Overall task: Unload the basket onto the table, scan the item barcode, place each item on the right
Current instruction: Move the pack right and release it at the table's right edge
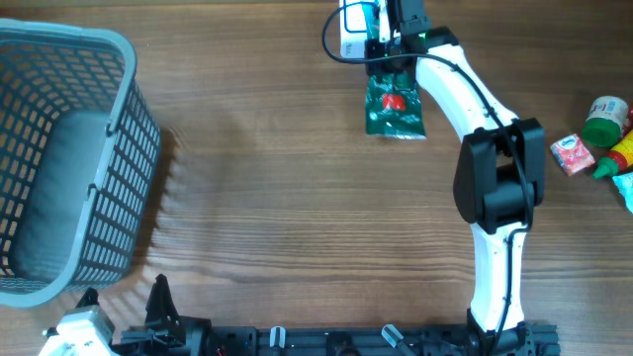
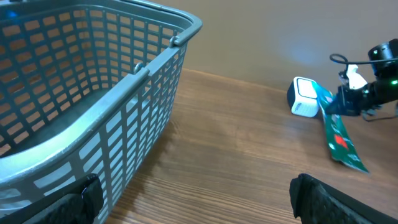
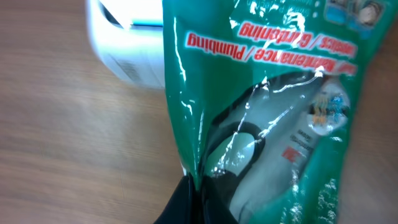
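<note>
A green plastic packet (image 1: 395, 107) with red print, the item, hangs from my right gripper (image 1: 389, 49), which is shut on its long side edge at the far side of the table. In the right wrist view the green packet (image 3: 267, 106) fills the frame, with my black fingers (image 3: 186, 202) pinching its edge. A small white barcode scanner (image 1: 353, 30) sits just left of the gripper; the white scanner (image 3: 127, 46) lies right behind the packet, and I also see this scanner (image 2: 303, 97) in the left wrist view. My left gripper (image 2: 196, 202) is open near the basket, holding nothing.
A large grey plastic basket (image 1: 59, 158) stands at the left; the basket's wall (image 2: 124, 106) is close to my left gripper. Several grocery items (image 1: 598, 138) lie at the right edge. The right arm (image 1: 495, 188) reaches across the table's right half.
</note>
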Tool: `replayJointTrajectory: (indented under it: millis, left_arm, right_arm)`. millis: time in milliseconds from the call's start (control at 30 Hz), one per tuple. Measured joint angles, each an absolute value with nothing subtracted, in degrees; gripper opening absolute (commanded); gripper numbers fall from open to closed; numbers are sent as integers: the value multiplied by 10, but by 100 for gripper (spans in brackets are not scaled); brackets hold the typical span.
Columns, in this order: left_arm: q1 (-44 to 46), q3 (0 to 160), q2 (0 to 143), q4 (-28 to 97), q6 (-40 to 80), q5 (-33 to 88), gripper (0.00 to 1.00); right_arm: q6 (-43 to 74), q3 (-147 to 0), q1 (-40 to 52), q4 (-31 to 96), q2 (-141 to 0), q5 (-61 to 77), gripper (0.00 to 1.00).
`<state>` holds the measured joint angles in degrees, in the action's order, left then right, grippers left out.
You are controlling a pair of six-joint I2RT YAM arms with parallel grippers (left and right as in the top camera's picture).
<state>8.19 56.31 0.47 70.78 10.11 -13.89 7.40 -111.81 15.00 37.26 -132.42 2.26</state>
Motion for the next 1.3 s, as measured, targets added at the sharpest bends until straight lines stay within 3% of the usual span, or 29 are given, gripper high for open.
replayJointTrajectory:
  millis: [167, 433, 567, 600, 667, 700, 967, 1300]
  left_arm:
    - [82, 563, 5, 708, 101, -139, 100]
    - [82, 563, 5, 708, 101, -139, 100]
    - [82, 563, 5, 708, 101, -139, 100]
    - [82, 563, 5, 708, 101, -139, 100]
    - [82, 563, 5, 708, 101, -139, 100]
    - [82, 563, 5, 708, 101, -139, 100]
    - [82, 563, 5, 708, 101, -139, 100]
    - [82, 563, 5, 708, 101, -139, 100]
  right_arm:
    - [94, -1118, 102, 463, -1276, -73, 5]
    - [172, -1120, -113, 410, -1265, -102, 5]
    - [184, -1120, -180, 393, -1280, -101, 5]
    - [185, -1120, -191, 393, -1288, -101, 9]
    - [190, -1120, -209, 394, -1306, -99, 77]
    - [194, -1120, -215, 395, -1313, -95, 100]
    - [193, -1122, -229, 435, -1240, -46, 100]
    - [162, -1133, -198, 568, -831, 100, 100]
